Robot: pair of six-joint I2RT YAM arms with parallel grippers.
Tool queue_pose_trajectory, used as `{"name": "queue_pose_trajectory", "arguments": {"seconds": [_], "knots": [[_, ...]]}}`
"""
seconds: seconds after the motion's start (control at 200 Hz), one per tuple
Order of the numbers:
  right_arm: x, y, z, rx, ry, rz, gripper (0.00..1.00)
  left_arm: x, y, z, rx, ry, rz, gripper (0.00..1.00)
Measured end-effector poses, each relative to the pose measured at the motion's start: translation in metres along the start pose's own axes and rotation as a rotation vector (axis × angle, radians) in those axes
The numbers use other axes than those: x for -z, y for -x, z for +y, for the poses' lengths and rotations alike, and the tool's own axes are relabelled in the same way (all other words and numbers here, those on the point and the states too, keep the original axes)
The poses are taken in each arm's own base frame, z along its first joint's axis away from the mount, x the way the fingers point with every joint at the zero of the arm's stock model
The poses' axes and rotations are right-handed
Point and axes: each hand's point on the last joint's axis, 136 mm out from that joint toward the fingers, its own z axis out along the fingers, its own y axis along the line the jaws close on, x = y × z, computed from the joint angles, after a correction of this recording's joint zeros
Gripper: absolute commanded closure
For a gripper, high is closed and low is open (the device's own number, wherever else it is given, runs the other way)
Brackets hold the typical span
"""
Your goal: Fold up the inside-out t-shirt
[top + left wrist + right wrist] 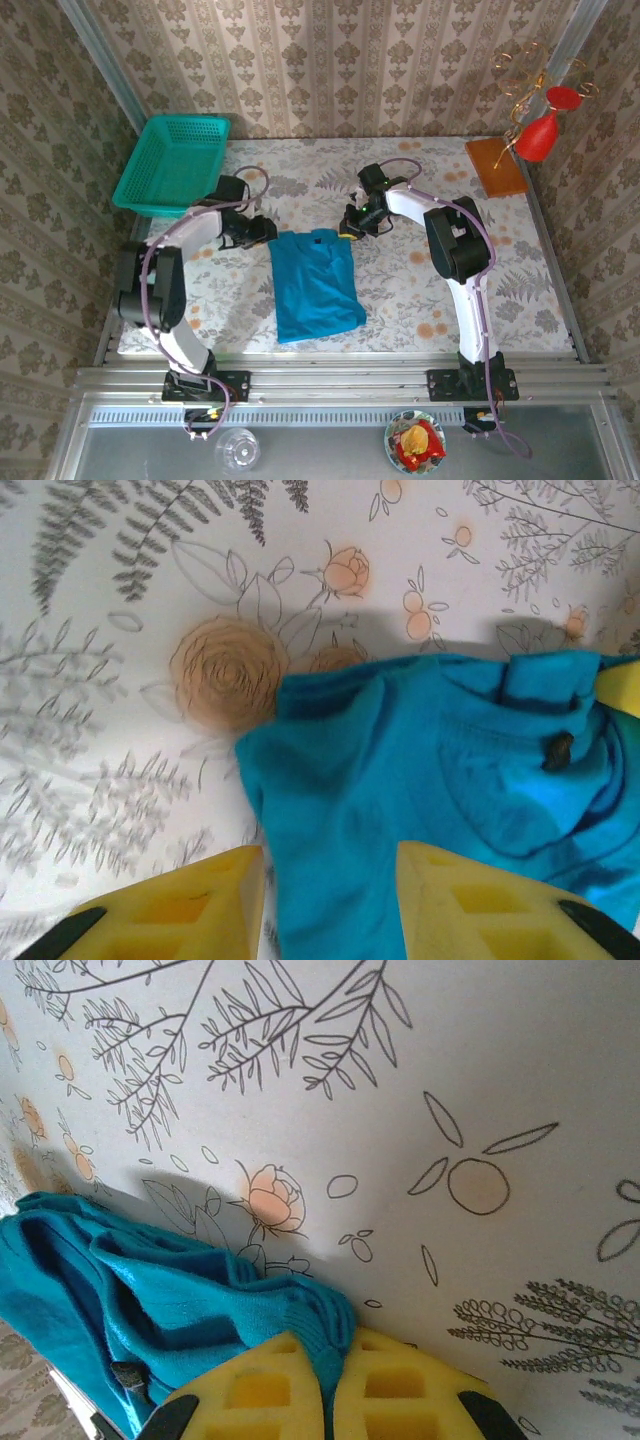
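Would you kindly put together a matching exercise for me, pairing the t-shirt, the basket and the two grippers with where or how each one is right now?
Things:
1. t-shirt
2. basket
3. left gripper
4. right gripper

Places or states:
A. shut on a t-shirt fold
B. at the far left corner of the table
C. lying flat in the middle of the table
D. jaws apart, empty, above the t-shirt's edge

Pairs: 1-C, 2-B, 3-D, 4-A.
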Motion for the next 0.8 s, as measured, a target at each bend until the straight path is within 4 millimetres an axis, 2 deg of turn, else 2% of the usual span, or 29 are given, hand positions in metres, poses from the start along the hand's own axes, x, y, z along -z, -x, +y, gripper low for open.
{"name": "queue_pose_trajectory", "arguments": {"seconds": [0.125,0.225,0.4,0.595,0.725,0.8], "knots": [[0.001,-0.002,-0.002,0.004,-0.007,0.008,1.00,-0.020,0.004,0.003,0.015,-0.023,0.046,0.61],[0.003,-0.004,-0.004,0.003,-0.023,0.011,1.00,-0.028,0.001,0.005,0.026,-0.038,0.071,0.61],[0.007,-0.009,-0.009,-0.005,-0.052,0.016,1.00,-0.030,0.001,0.003,0.026,-0.055,0.076,0.61],[0.008,-0.014,-0.013,-0.011,-0.063,0.021,1.00,-0.031,0.001,0.008,0.024,-0.026,0.073,0.56],[0.009,-0.016,-0.014,-0.014,-0.065,0.023,1.00,-0.037,0.000,0.007,0.028,-0.041,0.085,0.64],[0.010,-0.017,-0.015,-0.017,-0.070,0.026,1.00,-0.038,0.001,0.002,0.033,-0.069,0.084,0.74]]}}
